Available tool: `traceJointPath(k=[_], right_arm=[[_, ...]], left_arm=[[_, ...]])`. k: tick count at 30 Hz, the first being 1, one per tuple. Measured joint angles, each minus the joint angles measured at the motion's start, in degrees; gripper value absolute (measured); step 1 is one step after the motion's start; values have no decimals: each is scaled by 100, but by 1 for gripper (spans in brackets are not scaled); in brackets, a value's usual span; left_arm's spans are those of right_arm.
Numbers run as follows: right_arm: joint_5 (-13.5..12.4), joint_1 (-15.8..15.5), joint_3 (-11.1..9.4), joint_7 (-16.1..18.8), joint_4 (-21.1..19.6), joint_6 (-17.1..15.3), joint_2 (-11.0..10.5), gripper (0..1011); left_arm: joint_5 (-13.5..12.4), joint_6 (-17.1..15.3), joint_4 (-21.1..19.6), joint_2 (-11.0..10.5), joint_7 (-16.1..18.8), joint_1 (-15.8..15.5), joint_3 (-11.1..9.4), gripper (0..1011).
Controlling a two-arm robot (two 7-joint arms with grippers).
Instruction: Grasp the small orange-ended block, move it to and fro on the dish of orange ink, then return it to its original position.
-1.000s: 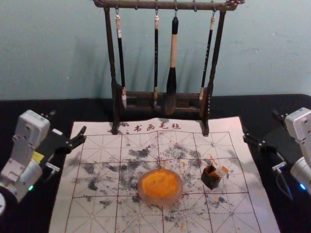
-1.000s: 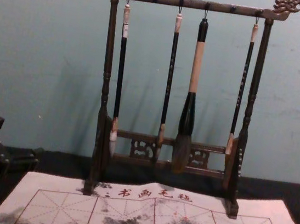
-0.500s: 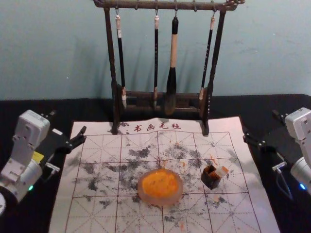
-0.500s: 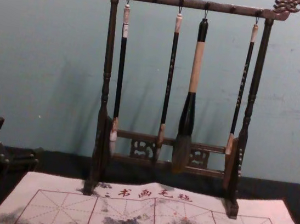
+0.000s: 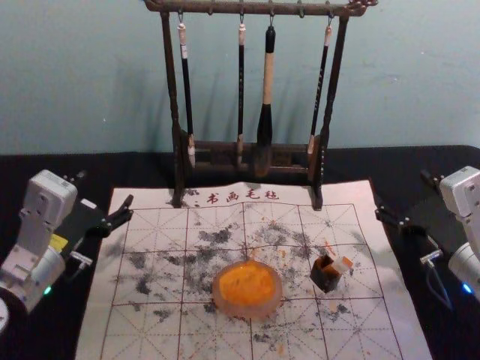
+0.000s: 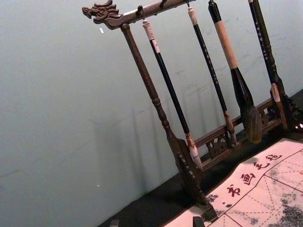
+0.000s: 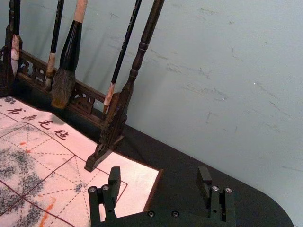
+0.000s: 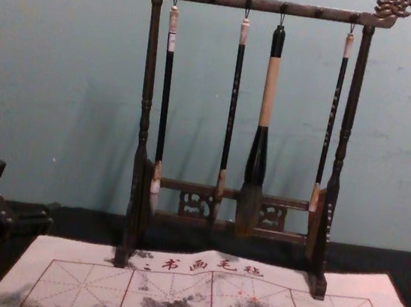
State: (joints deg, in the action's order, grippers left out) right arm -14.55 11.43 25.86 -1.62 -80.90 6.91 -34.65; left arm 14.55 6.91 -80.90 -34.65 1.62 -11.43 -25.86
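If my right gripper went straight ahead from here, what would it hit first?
The right gripper would probably meet the wall, passing beside the rack, though depth is unclear and it might clip the rack.

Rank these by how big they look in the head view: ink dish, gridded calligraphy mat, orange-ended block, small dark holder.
1. Gridded calligraphy mat
2. Ink dish
3. Small dark holder
4. Orange-ended block, by its visible part
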Motion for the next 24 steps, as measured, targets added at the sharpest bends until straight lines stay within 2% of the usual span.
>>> traceJointPath(k=[5,10,18,24], right_arm=[[1,-7,-26,22,-1,1,2,1003],[-127,-58,-169,273,-36,55,-19,1003],[-529,-320,-421,786,-316,199,-153,1003],[-969,-746,-636,1315,-686,382,-316,1003]], left_arm=[[0,0,0,0,0,0,0,1001],[0,0,0,0,0,0,0,1001],[0,0,0,0,0,0,0,1001],[0,0,0,0,0,0,0,1001]])
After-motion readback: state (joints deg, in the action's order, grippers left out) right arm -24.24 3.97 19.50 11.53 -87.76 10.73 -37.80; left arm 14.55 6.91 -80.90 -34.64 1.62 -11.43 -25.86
